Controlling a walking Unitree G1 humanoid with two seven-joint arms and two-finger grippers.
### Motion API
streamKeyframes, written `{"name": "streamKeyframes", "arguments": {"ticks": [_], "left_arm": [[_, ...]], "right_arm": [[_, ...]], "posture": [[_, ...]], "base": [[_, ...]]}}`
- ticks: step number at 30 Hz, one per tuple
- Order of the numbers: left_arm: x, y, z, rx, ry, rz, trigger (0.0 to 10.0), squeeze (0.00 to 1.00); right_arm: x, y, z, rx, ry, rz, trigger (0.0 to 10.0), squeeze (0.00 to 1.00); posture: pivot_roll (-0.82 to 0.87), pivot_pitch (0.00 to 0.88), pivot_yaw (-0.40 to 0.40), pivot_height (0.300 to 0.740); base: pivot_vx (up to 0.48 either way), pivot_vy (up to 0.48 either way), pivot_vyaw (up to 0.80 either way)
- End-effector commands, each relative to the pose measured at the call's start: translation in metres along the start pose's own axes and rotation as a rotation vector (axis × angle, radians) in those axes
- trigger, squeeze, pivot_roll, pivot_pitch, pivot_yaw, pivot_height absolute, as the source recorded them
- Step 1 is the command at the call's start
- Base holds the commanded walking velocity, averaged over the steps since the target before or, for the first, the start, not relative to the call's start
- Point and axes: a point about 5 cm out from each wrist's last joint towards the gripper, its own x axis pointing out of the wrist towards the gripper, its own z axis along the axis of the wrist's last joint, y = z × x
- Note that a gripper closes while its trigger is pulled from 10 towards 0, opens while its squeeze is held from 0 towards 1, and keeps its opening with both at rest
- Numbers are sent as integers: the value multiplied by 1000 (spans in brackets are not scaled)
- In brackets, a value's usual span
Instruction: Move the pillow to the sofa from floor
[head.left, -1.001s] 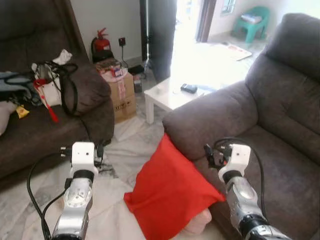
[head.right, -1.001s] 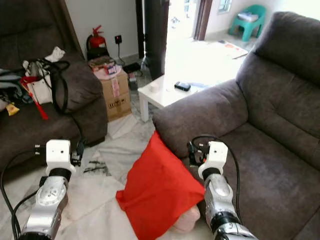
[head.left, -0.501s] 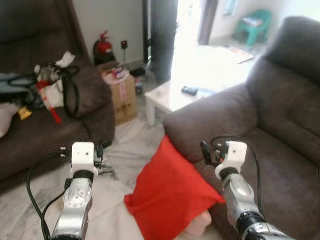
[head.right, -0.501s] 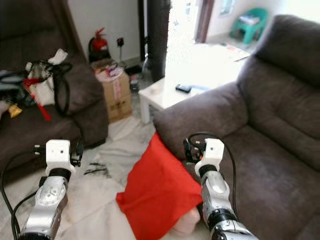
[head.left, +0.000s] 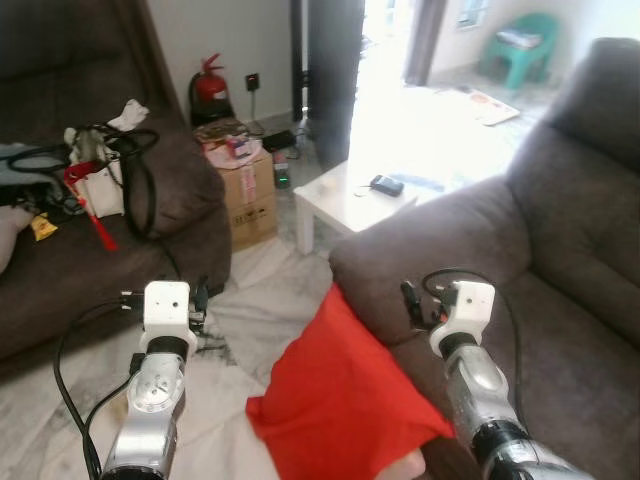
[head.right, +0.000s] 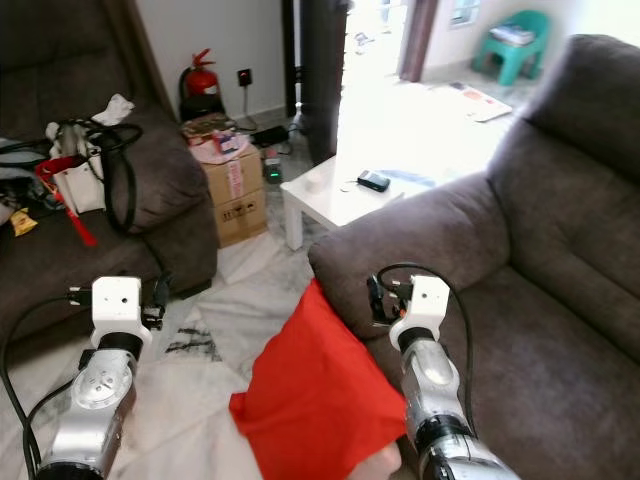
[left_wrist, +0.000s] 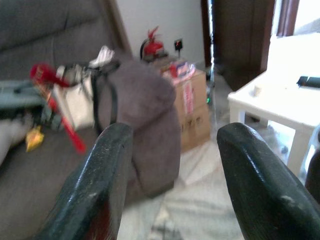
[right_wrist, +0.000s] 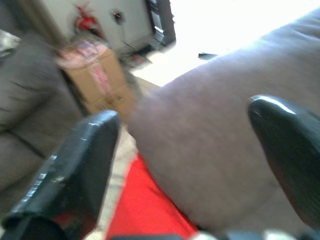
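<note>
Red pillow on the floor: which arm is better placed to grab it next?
Probably right. The right gripper is open at the sofa arm with the red pillow just below it; the left gripper faces away.

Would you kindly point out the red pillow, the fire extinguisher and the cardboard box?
red pillow (head.left: 345, 405): left eye view, middle of its red cover.
fire extinguisher (head.left: 208, 88): left eye view, on its red cylinder.
cardboard box (head.right: 229, 187): right eye view, on its front face.
</note>
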Motion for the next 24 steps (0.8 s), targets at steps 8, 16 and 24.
{"name": "streamKeyframes", "arguments": {"ticks": [8, 16, 24], "left_arm": [[2, -17, 7, -12, -20, -65, 10000, 0], [-1, -20, 4, -20, -6, -82, 10000, 0], [-3, -23, 2, -25, 3, -95, 10000, 0]], "right_arm": [[-4, -11, -1, -12, 9, -27, 10000, 0], [-5, -12, -3, -15, 18, -25, 10000, 0], [-6, -12, -6, -12, 28, -23, 10000, 0]], "posture": [[83, 13, -10, 740], [84, 15, -10, 740], [86, 18, -9, 740]], "base": [[109, 0, 0], [0, 0, 0], [0, 0, 0]]}}
